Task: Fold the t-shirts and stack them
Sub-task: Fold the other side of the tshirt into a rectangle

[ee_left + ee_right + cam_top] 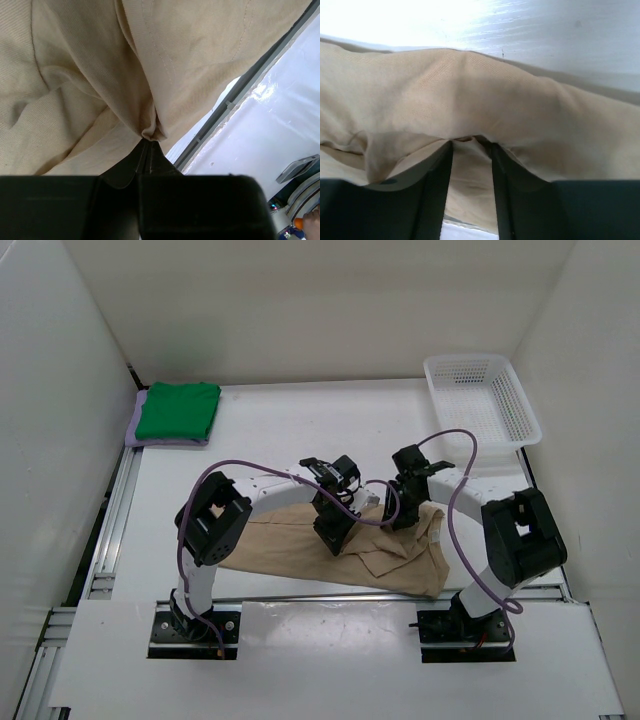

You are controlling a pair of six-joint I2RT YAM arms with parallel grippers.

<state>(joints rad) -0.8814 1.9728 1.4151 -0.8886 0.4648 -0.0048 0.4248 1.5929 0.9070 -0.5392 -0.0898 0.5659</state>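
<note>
The beige t-shirt (290, 552) lies crumpled across the near part of the table. My left gripper (333, 538) is down on its middle. In the left wrist view the left gripper (149, 143) is shut on a pinched fold of the beige t-shirt (90, 75). My right gripper (400, 518) rests on the shirt's far right part. In its wrist view the right gripper (471, 143) stands open, its tips tucked under a ridge of the beige t-shirt (470, 95), with cloth showing through the gap. The folded green t-shirt (178, 410) lies on the lavender t-shirt (133, 430) at the back left.
A white mesh basket (480, 398) stands at the back right corner. White walls close in the table on three sides. A metal rail (240, 92) runs along the table's near edge, just past the beige cloth.
</note>
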